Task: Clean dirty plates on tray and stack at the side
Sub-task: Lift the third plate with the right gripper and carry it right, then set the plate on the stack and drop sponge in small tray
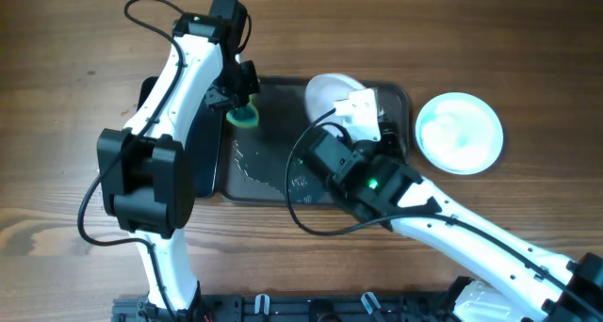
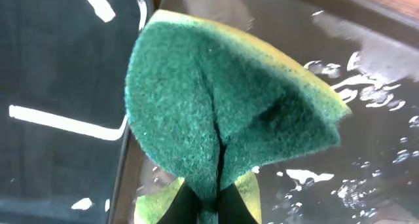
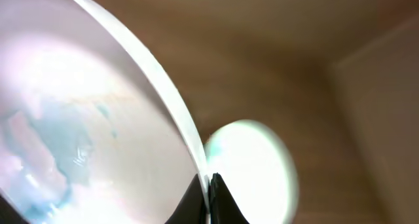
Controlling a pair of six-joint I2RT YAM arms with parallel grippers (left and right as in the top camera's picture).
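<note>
At the left tool (image 2: 204, 207): it is clamping shut on the folded green sponge (image 2: 222, 112) and hanging over the left end of the tray (image 1: 273, 162).
Sponge: it is creasing down the middle under the pinch, with the green scrub face bulging toward the wrist camera and a yellow edge showing along the rim. Whether it is touching the tray, I cannot tell.
At the right tool (image 3: 208, 196): it is pressing closed on the rim of the held plate (image 3: 78, 119), gripping it right at the edge.
Held plate: it is tilting up over the right part of the tray, with pale blue smears spreading across its face.
Tray: it is lying dark grey on the surface (image 1: 57, 171), with water (image 1: 247, 162) glistening in streaks and droplets on its floor.
Second plate (image 1: 459, 132): it is lying flat on the surface just beside the tray's right end, apart from it, and showing a faint blue-green film.
Black tray (image 2: 59, 60): it is sitting glossy against the grey tray's left side, under the left arm.
</note>
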